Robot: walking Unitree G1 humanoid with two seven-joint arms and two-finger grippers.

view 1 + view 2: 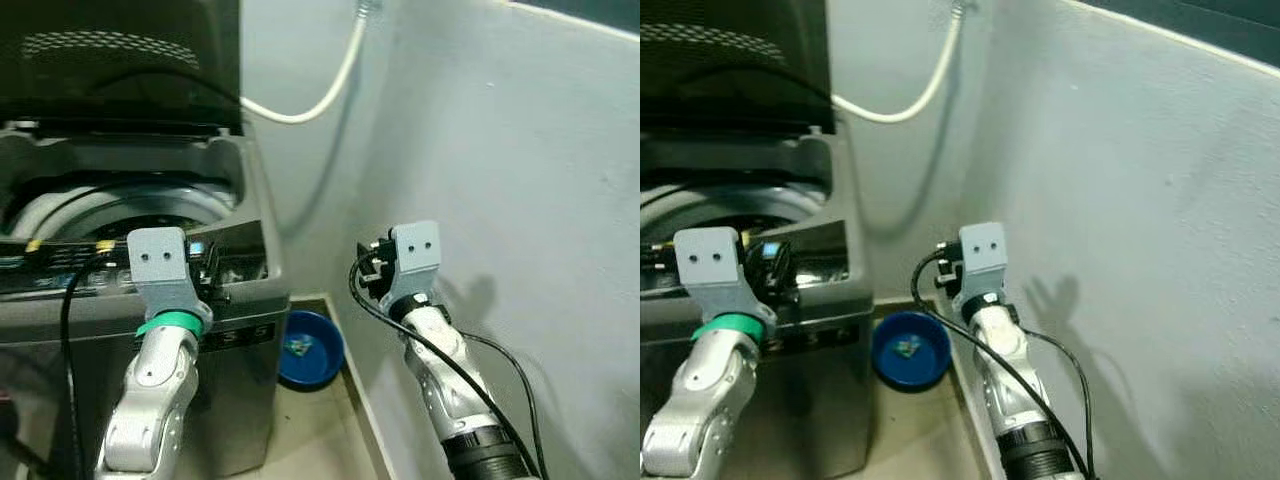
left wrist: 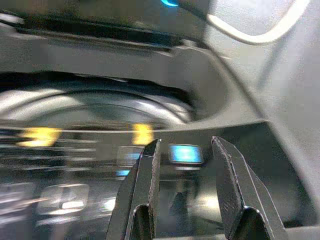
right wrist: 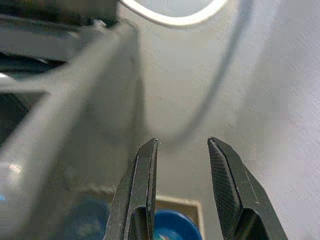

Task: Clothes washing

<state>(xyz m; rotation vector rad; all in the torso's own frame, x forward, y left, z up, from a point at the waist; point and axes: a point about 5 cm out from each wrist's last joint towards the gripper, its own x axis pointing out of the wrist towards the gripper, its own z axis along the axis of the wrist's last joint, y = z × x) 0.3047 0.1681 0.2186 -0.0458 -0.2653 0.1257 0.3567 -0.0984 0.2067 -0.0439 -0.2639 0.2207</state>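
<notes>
A grey top-loading washing machine (image 1: 252,300) stands at the left with its dark lid (image 1: 120,60) raised, and the steel drum (image 1: 110,205) shows inside. No clothes can be made out in it. My left gripper (image 2: 184,142) hovers open over the right end of the control panel (image 1: 60,265), its fingertips either side of a small lit blue display (image 2: 185,153). My right gripper (image 3: 182,141) is open and holds nothing. It hangs in the gap between the machine and the wall, above a blue basin (image 1: 310,348).
A white hose (image 1: 320,95) curves along the back wall behind the machine. A plain grey wall (image 1: 520,200) runs close on the right. The blue basin sits on the tiled floor in the corner, leaving a narrow strip beside the machine.
</notes>
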